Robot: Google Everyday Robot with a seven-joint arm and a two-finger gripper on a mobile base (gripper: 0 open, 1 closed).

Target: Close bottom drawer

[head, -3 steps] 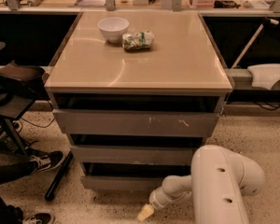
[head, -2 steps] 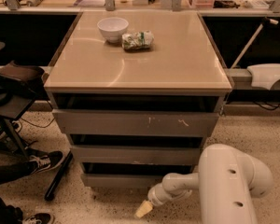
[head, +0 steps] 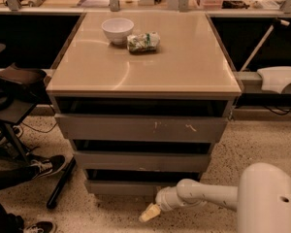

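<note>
Bottom drawer (head: 121,187): narrowest, plain grey front, dark gap above. End effector (head: 150,212) at its 5 o'clock, grip state can't tell.

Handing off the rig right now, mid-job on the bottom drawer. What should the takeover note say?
Gripper: low near the floor, just in front of the bottom drawer, toward its right side, pointing down-left; contact cannot be told.
Bottom drawer: a dark gap shows above its front, so it looks not yet shut.
Done: arm is at drawer height.
Left: press the front in until it closes, then check.
</note>
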